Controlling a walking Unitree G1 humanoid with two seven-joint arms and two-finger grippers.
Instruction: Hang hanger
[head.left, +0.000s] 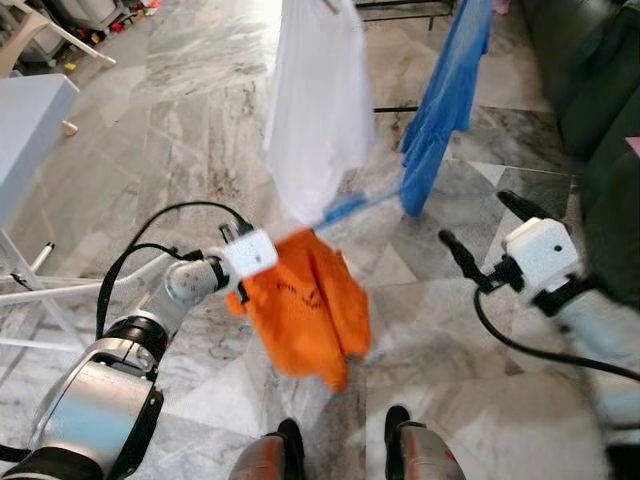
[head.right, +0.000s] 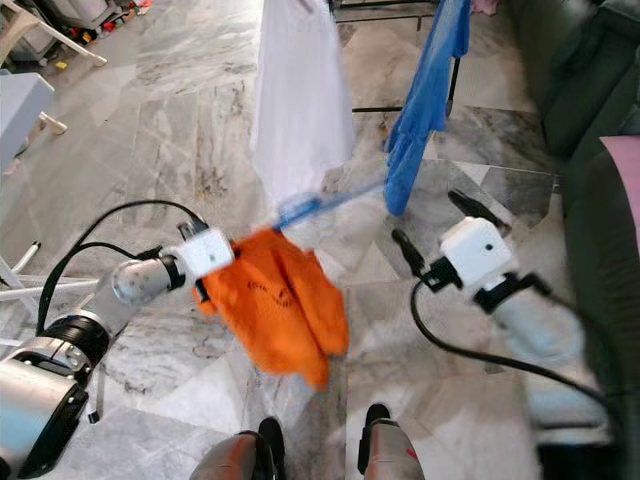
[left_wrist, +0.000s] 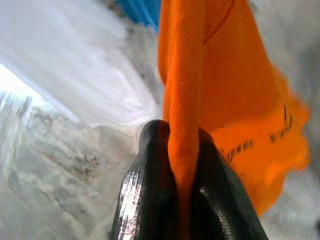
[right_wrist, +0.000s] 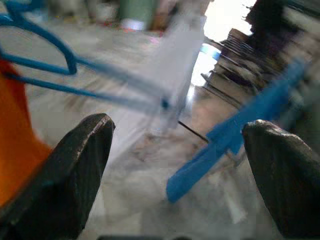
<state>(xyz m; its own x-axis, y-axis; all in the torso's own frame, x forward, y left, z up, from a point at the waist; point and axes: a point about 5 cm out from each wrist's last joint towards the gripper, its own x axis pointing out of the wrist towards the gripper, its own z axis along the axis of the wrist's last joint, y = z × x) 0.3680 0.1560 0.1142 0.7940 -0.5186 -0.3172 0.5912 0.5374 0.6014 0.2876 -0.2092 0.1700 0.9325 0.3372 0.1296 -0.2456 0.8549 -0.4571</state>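
Observation:
An orange garment (head.left: 305, 310) hangs on a blue hanger (head.left: 350, 207), whose bare arm end sticks out up and to the right, blurred. My left gripper (left_wrist: 182, 165) is shut on a fold of the orange cloth, and its white wrist block (head.left: 250, 252) sits at the garment's upper left. My right gripper (head.left: 490, 232) is open to the right of the garment, apart from it, with nothing between its fingers. In the right wrist view the blue hanger (right_wrist: 45, 75) lies ahead of the open fingers (right_wrist: 75, 165).
A white garment (head.left: 320, 100) and a blue garment (head.left: 445, 100) hang just ahead over the marble floor (head.left: 180, 130). A dark sofa (head.left: 590, 80) lines the right side. A white table (head.left: 30, 110) and white frame legs (head.left: 30, 290) stand at the left.

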